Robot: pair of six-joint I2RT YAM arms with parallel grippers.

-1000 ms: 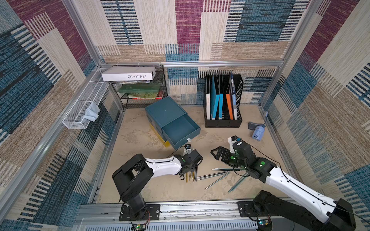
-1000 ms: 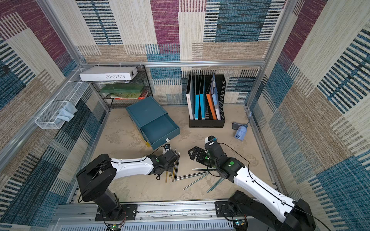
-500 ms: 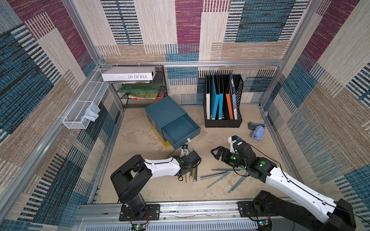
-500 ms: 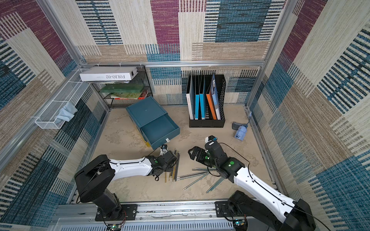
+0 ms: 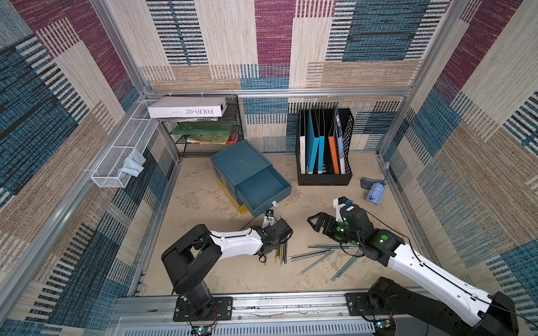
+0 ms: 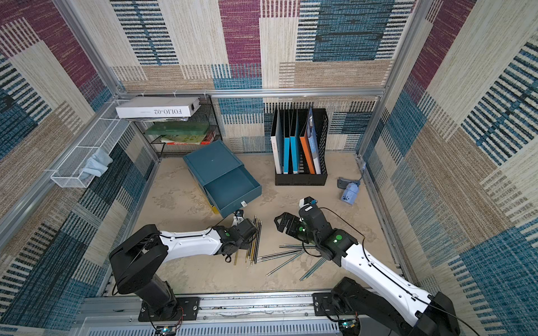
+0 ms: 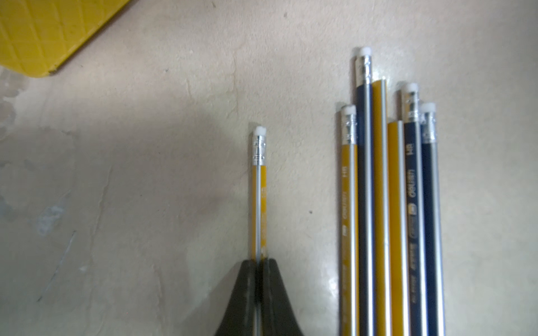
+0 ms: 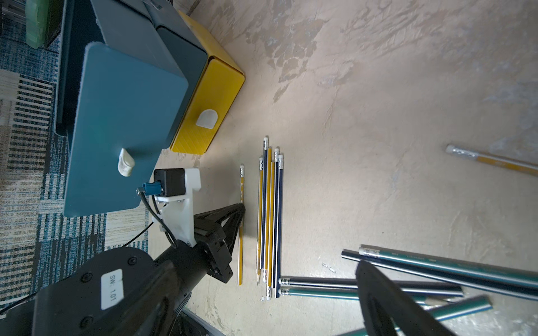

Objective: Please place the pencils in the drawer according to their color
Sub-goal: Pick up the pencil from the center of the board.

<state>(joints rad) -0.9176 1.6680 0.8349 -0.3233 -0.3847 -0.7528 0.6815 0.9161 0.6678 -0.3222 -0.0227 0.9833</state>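
Between the shut jaws of my left gripper point(image 7: 258, 261) sits one yellow pencil point(image 7: 259, 197), low over the table with its white eraser end pointing away. A row of yellow and black pencils point(image 7: 390, 203) lies close beside it, also seen in a top view point(image 5: 282, 253). Several teal pencils point(image 5: 316, 261) are scattered on the table below my right gripper point(image 5: 318, 222), which hangs open and empty. Both of its fingers point(image 8: 378, 291) show in the right wrist view. The teal cabinet has its top drawer point(image 5: 262, 189) pulled out and a yellow drawer point(image 8: 215, 96) at the bottom.
A black file holder point(image 5: 323, 151) with folders stands at the back. A small blue object point(image 5: 375, 193) lies at the right wall. At the back left are a wire rack point(image 5: 203, 128) with books and a white mesh basket point(image 5: 122, 157).
The left gripper's jaws have closed onto the yellow pencil and the arm has shifted slightly. The right arm has not moved.
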